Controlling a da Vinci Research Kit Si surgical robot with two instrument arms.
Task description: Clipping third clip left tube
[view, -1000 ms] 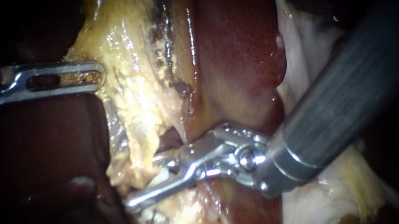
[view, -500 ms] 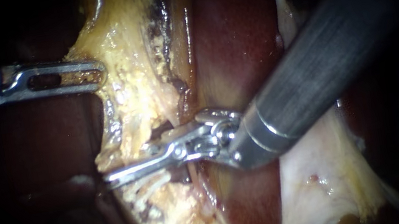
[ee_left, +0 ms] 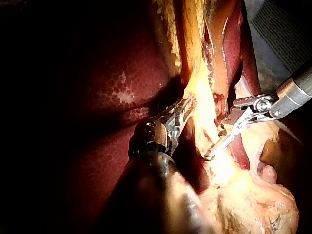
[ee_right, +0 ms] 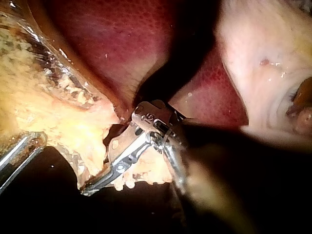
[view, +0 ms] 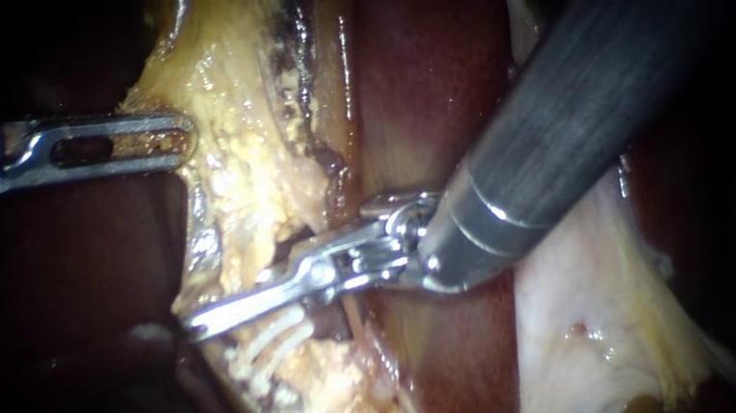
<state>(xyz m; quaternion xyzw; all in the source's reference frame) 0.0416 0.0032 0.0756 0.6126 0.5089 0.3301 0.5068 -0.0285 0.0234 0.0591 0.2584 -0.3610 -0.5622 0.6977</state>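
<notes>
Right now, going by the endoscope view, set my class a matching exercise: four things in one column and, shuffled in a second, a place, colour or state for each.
Column one
1. left instrument
2. right instrument
3. liver
4. yellow tissue

Column two
A. dark red and glossy
B. comes in from the upper right, its tool lying across the lower part of the yellow tissue
C. pale and lumpy, between the two instruments
D. comes in from the left, its tool shut on the yellow tissue's left edge

Pairs: 1-D, 2-B, 3-A, 4-C
</notes>
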